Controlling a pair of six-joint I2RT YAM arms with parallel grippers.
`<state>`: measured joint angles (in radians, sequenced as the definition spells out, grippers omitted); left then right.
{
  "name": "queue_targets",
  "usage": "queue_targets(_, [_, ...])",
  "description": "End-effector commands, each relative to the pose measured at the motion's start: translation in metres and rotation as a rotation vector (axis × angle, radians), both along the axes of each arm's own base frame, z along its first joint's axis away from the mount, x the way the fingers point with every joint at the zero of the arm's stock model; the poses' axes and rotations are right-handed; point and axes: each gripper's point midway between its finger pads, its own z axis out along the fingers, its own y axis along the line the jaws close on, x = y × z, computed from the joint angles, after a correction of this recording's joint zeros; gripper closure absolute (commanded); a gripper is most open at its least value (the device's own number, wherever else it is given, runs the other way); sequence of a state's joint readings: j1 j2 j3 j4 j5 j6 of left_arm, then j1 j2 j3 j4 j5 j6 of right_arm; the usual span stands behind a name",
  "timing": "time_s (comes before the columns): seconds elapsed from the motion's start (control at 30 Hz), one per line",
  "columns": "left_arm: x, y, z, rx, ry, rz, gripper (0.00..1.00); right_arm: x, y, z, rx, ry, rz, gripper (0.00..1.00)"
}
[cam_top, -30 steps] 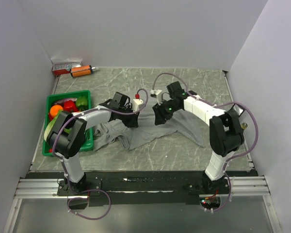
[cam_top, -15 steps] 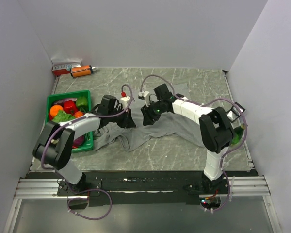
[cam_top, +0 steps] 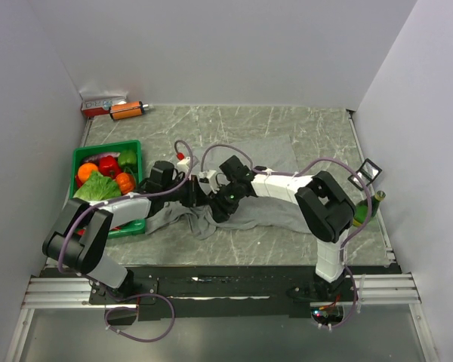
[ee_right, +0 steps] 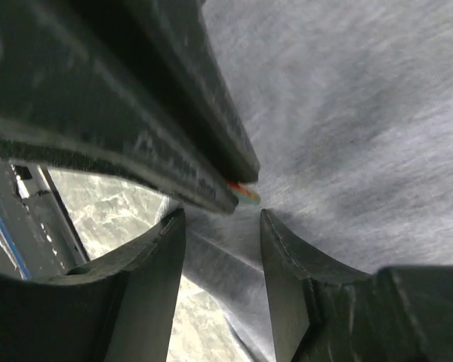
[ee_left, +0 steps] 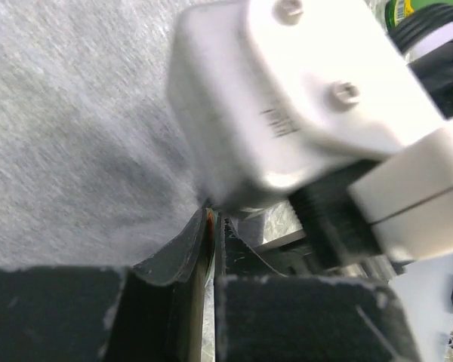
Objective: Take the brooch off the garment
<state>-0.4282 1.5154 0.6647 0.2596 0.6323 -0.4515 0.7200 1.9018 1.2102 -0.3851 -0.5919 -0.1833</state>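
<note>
Left gripper (cam_top: 201,198) is clamped tight on the tiny round brooch (ee_right: 244,194), just 1 coloured sliver showing, towards the left end of the rumpled grey fabric garment (cam_top: 275,207). Right gripper (cam_top: 217,204) has its jaws apart around a fold right beside it.

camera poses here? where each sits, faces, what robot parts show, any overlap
Top external: fixed high behind the bases, looking down on the table; both arms whole, left gripper and right gripper meeting over the garment.
Left wrist: on the left arm, looking past its own shut fingers onto garment; right arm fills upper right.
Right wrist: low over the garment, looking between its own open fingers at the left gripper pinching what seems the brooch.
Shared: both wrist views show garment and the opposite arm.
</note>
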Motion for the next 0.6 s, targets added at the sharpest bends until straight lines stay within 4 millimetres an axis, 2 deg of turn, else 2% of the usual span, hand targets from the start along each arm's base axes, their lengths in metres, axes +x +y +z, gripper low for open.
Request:
queue_targets(0.0, [0.01,-0.003,0.029,-0.081,-0.075,0.022,0.99,0.005,-0.001,0.034,0.068,-0.044,-0.01,0.48])
queue_targets(0.13, [0.006,-0.002,0.032,-0.086,-0.081,-0.01,0.99,0.017,-0.009,0.055,0.157,-0.039,0.005,0.48])
queue_targets(0.3, [0.0,-0.004,0.037,-0.116,-0.089,-0.059,0.99,0.008,-0.005,0.084,0.296,-0.063,0.141,0.48])
queue_targets(0.43, [-0.008,-0.01,0.046,-0.172,-0.086,-0.12,0.99,0.007,0.002,0.092,0.346,-0.042,0.164,0.47])
queue_targets(0.57, [-0.008,-0.014,0.052,-0.185,-0.102,-0.163,0.99,0.008,0.009,0.097,0.381,-0.036,0.171,0.46])
